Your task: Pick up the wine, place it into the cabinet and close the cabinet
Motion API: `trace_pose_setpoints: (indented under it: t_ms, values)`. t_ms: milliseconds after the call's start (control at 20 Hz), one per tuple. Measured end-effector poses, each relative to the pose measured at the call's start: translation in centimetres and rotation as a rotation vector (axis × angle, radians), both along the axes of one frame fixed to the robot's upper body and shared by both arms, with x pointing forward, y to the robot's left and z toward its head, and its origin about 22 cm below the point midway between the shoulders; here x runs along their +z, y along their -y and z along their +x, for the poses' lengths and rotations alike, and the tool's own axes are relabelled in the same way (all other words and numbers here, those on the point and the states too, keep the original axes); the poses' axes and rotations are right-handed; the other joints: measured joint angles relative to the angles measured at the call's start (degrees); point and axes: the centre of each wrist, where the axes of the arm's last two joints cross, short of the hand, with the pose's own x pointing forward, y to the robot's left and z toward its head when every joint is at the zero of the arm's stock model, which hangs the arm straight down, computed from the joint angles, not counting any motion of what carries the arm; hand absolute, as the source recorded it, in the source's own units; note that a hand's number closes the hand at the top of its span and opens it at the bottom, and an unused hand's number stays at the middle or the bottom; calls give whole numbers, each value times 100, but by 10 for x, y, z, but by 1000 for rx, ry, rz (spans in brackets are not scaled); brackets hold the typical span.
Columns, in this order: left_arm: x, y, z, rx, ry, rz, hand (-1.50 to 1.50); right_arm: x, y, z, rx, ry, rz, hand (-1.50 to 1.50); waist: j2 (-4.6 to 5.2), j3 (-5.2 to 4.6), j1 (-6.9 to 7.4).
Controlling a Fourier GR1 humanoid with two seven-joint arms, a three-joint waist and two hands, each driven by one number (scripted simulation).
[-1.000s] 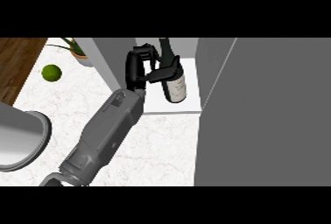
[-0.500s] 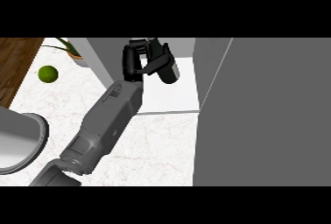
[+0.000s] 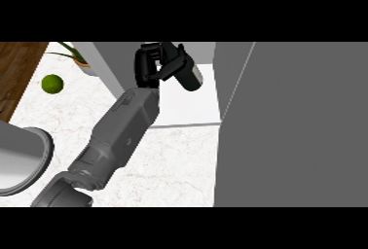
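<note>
At the mouth of the open cabinet (image 3: pixel 188 108), the robot's left hand (image 3: pixel 146 65) holds the wine bottle (image 3: pixel 191 79), its black fingers curled round the bottle's upper part so that only the dark lower body shows, tilted with its base pointing down and to the right. The bottle hangs over the cabinet's white floor, between the grey side wall at the left and the cabinet door (image 3: pixel 302 126), a broad grey panel that stands swung out and fills the right of the head view; whether the base touches the floor cannot be told. The grey forearm (image 3: pixel 122 133) runs up from the lower left corner, crossing the pale marbled bench (image 3: pixel 176 163) on a slant to reach the opening. Well apart from the hand, a lime (image 3: pixel 52 83) lies on the bench near the left edge, with a potted plant (image 3: pixel 78 57) just above it, close against the cabinet's outer wall. A strip of dark wood (image 3: pixel 18 63) borders the bench at the upper left. A large round grey vessel (image 3: pixel 25 160) is cut off by the left edge, beside the arm's lower end. The right hand is out of the picture.
</note>
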Motion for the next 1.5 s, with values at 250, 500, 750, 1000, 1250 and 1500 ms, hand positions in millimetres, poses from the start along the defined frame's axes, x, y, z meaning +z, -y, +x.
trace_pose_setpoints:
  t_ms: [250, 500, 750, 1000, 1250, 1500]
  values:
    - [-2, -1, 1, 6, -3, -12, 150, 0, -2, 0, 9, -3, 4, -150, 1, 4, -16]
    - [-4, -2, 2, 18, -2, -2, 150, 6, -1, 3, 3, 10, -8, -150, 24, 3, -55]
    - [-8, -4, 1, 36, -22, 43, -150, 7, -1, 3, 8, 9, -9, -150, 41, 0, -66]
    - [-15, -7, -1, 61, -40, 82, -150, 5, -3, 4, 13, 15, 10, -150, 66, -5, -85]
    - [-25, -11, -5, 74, -58, 132, -150, 3, -5, 3, 27, 11, 12, -150, 76, -5, -118]
    - [-30, -13, -8, 79, -66, 161, -150, 2, -8, 3, 40, 18, 21, -150, 84, -5, -135]
